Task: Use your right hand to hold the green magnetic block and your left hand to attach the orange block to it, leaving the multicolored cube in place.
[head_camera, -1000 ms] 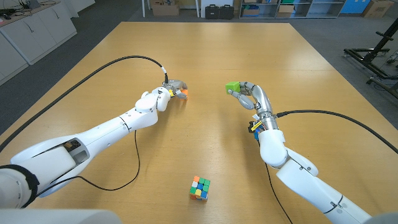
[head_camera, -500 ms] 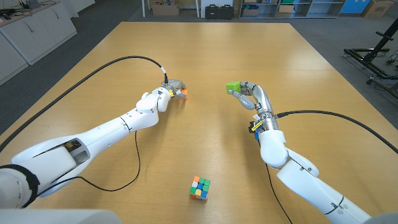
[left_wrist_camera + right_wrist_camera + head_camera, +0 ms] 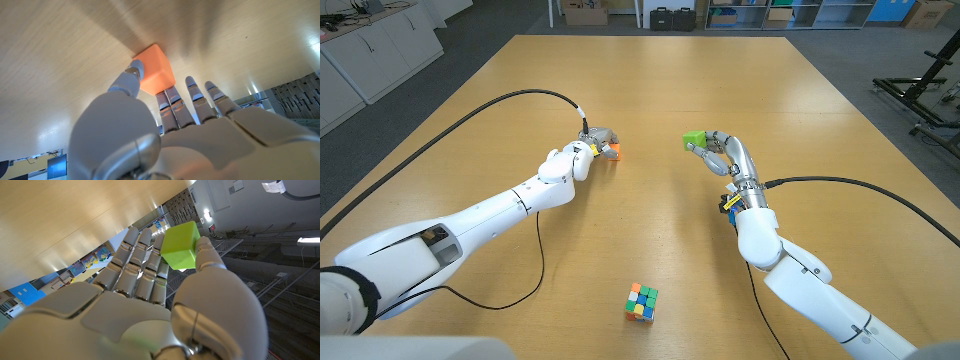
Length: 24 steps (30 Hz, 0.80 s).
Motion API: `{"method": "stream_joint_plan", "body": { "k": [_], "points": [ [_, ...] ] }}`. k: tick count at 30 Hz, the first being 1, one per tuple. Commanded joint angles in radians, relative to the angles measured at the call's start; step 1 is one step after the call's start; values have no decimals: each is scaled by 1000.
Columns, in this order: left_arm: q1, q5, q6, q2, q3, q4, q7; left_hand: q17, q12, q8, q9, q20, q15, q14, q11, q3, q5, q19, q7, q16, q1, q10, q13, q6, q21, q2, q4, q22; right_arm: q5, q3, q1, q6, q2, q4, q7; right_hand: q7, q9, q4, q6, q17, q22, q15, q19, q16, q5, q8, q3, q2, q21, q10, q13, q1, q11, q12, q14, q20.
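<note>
Wooden table (image 3: 720, 90), pale grain, smooth matte top, fills most of the head view; grey floor, white cabinets and storage boxes sit behind it.

My right hand (image 3: 720, 155) holds the small lime-green magnetic cube (image 3: 694, 139) pinched between thumb and fingertips, lifted off the table top, right of centre. In the right wrist view the green magnetic cube (image 3: 181, 245) looks smooth, matte plastic, crisp edges with slightly rounded corners, thumb pad on one face and fingers (image 3: 145, 265) curled against the opposite side. Hand shell (image 3: 150, 320) is glossy light grey, segmented.

My left hand (image 3: 592, 143) is down at the table, left of centre, fingers closed around the small orange magnetic cube (image 3: 613, 151), which pokes out on the side facing the green one. Left wrist view shows the orange magnetic cube (image 3: 155, 75) sitting on the wood, thumb (image 3: 131, 80) against one face and fingers (image 3: 172, 102) on the adjacent side; same matte plastic, soft corners. I can't tell whether it is lifted or still resting on the surface. My left hand (image 3: 165, 135) has the same grey moulded shell.

Orange and green cubes are apart, bare wood between them.

Multicoloured puzzle cube (image 3: 641, 301), gridded with small coloured squares, sits near the table's near edge, well apart from both hands. Black cables (image 3: 510, 100) trail from each wrist.
</note>
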Motion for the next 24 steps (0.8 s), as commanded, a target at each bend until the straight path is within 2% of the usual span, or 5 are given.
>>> {"method": "stream_joint_plan", "body": {
  "k": [1, 12, 19, 24],
  "points": [
    [14, 5, 37, 16, -3, -48, -6, 1, 11, 14, 5, -4, -172, 15, -4, 15, 8, 10, -2, 0, 15, 30, 8, 30, -4, 12, -1, 1, 7, -4, 5, 17, 0, 12, 7, -128, 3, 12, 135, 4, 1, -84, -2, 0, 1, 9, 14, 73, 5, 121, 4, 69, -107, 8, 10, -78],
    [50, -13, 69, 52, -39, -126, -4, 1, 14, 23, 4, -1, -172, 20, -11, 23, 10, 18, -7, -6, 26, 55, 12, 55, -4, 15, -1, 1, 9, -5, 6, 25, -5, 11, 13, -128, 3, 13, 134, 5, 1, -80, -2, 0, 0, 8, 14, 74, 8, 122, 4, 69, -106, 7, 12, -79],
    [115, -83, 68, 78, -108, -180, 51, 2, 20, 30, 5, -4, -170, 24, -17, 26, 10, 14, -12, -8, 27, 82, 16, 74, -7, 18, 2, 1, 7, -5, 0, 33, -5, 11, 9, -126, 3, 12, 134, 5, 0, -83, -2, 0, 0, 8, 14, 75, 9, 123, 4, 71, -105, 6, 12, -79],
    [153, -94, 90, 108, -133, -237, 74, 2, 21, 32, 5, -5, -170, 26, -17, 27, 11, 13, -13, -9, 28, 90, 18, 81, -8, 18, 2, 1, 6, -2, -4, 35, -7, 7, 7, -124, 3, 12, 134, 6, 0, -83, -2, 1, -1, 8, 13, 75, 11, 124, 5, 70, -107, 6, 15, -79]
  ]
}}
